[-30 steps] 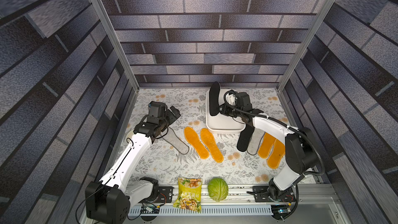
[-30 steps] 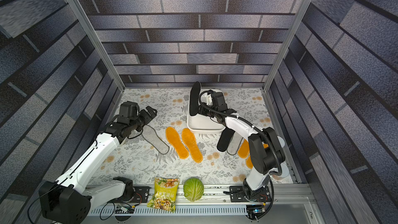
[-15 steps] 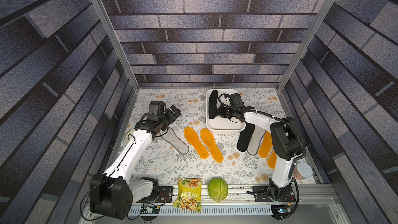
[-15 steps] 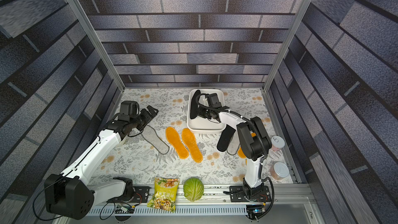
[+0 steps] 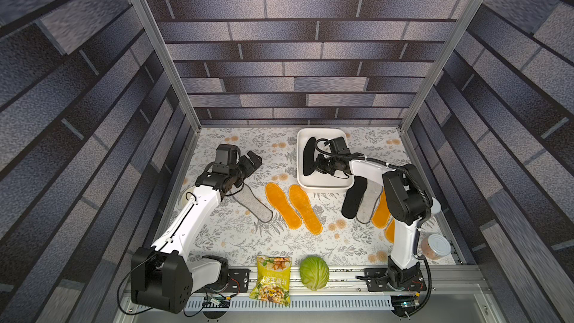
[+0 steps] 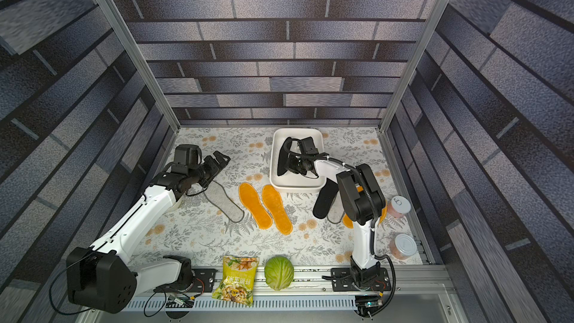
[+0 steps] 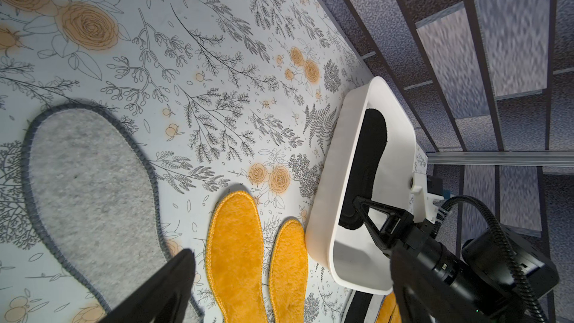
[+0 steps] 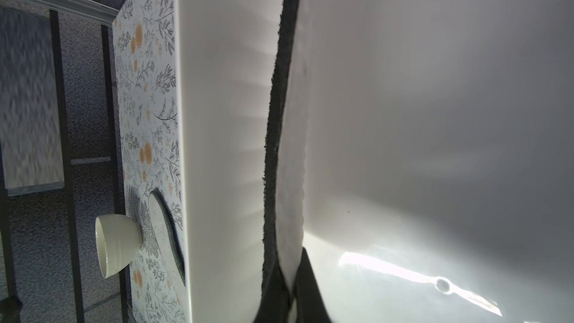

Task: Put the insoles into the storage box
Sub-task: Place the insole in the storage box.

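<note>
The white storage box [image 5: 323,183] stands at the back middle of the table. Inside it my right gripper [image 5: 317,164] is shut on a black insole [image 5: 308,156] that stands on edge along the box's left wall; the right wrist view shows its dark edge [image 8: 273,150] between the shut fingers. My left gripper [image 5: 253,160] hangs open over the mat, empty, near the heel of a grey insole [image 5: 254,206]. Two orange insoles [image 5: 281,205] lie side by side mid-table. Right of the box lie a black insole [image 5: 354,197], a grey one [image 5: 366,206] and orange ones [image 5: 380,212], partly under the right arm.
A cream bowl [image 5: 187,195] sits half hidden under the left arm. On the front rail lie a snack bag [image 5: 273,279] and a cabbage [image 5: 314,272]. Two lidded jars [image 6: 399,206] stand by the right wall. The back wall is close behind the box.
The right gripper has carried the black insole from upright above the box's left rim down into the box. The left arm has barely shifted.
</note>
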Motion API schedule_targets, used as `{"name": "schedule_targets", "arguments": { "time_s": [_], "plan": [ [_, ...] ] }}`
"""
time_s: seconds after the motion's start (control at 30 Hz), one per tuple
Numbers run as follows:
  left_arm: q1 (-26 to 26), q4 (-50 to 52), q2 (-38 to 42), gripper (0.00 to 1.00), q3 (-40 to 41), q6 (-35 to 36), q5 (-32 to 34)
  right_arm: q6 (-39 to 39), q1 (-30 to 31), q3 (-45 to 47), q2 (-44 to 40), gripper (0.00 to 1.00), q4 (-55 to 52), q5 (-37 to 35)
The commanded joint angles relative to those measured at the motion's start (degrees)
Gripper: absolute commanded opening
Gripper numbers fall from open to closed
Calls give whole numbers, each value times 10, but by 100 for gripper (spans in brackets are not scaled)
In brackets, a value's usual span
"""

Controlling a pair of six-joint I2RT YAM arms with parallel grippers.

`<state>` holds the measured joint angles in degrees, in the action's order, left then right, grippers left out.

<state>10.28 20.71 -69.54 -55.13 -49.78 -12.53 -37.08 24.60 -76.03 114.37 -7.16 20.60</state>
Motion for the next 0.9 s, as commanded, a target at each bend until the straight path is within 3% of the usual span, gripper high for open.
{"name": "schedule_targets", "arguments": {
  "time_s": [0.0, 0.43, 0.87],
  "plan": [
    [-4, -8, -6, 100, -1, 0, -13, -5, -5, -21, 12, 0, -17, 1],
    [-5, -17, 4, 100, 13, -9, -18, 20, -9, -69, 62, 0, -79, 6],
    [-6, -16, 7, 100, 18, -14, -16, -24, -8, -71, 79, 0, -64, 33]
  ]
}}
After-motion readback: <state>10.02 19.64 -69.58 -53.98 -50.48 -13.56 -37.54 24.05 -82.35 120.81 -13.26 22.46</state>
